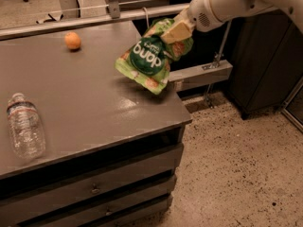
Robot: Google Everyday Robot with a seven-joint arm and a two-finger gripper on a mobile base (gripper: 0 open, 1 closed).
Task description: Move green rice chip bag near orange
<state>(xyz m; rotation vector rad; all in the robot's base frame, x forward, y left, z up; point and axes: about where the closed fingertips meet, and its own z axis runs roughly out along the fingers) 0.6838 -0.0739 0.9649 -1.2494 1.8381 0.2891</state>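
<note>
Now my tool (176, 31) pinches the crinkly light-green chip bag (149, 56) by its top. I'd carry it low toward ten o'clock, beside the round orange (73, 40).

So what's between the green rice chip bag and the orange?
Just bare tabletop, per the camera view. The gripper grips the green rice chip bag lifted near the right edge; the orange sits back left.
</note>
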